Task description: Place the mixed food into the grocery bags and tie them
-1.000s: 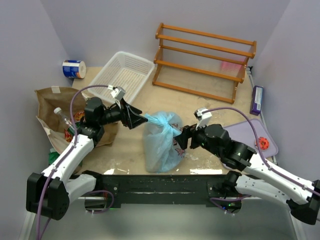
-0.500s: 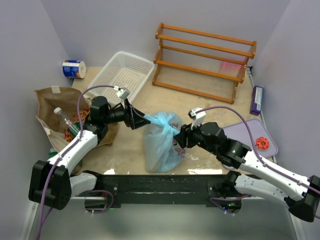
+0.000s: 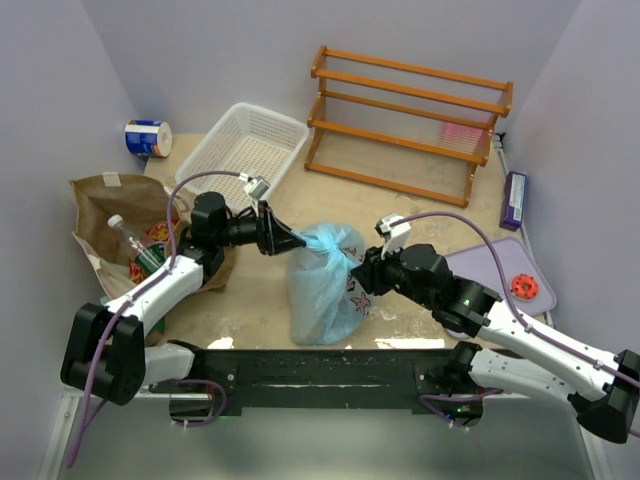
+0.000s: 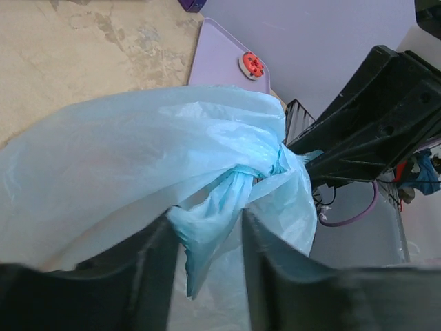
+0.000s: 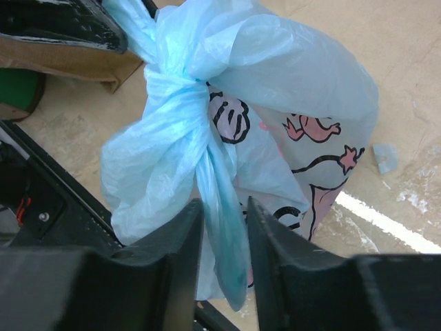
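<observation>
The light blue plastic bag [image 3: 320,290] with dark print stands at the near middle, its top tied in a knot [image 3: 340,258]. My left gripper [image 3: 296,240] is at the bag's left ear. In the left wrist view its fingers [image 4: 207,227] are apart with a loose blue tail [image 4: 200,234] hanging between them. My right gripper [image 3: 362,272] is at the knot's right side. Its fingers [image 5: 224,210] are apart around a hanging blue strip [image 5: 220,207]. The brown paper bag [image 3: 105,200] lies at the left, holding a clear bottle [image 3: 135,245] and a red packet [image 3: 157,233].
A white mesh basket [image 3: 245,150] and a wooden rack [image 3: 410,120] stand at the back. A blue-and-white can [image 3: 148,137] lies at the back left. A lilac board [image 3: 495,270] with a red piece [image 3: 524,288] and a purple box [image 3: 514,200] are at the right.
My left gripper has moved right, closer to the bag's ear. My right gripper has stayed at the knot. The bag has stayed put.
</observation>
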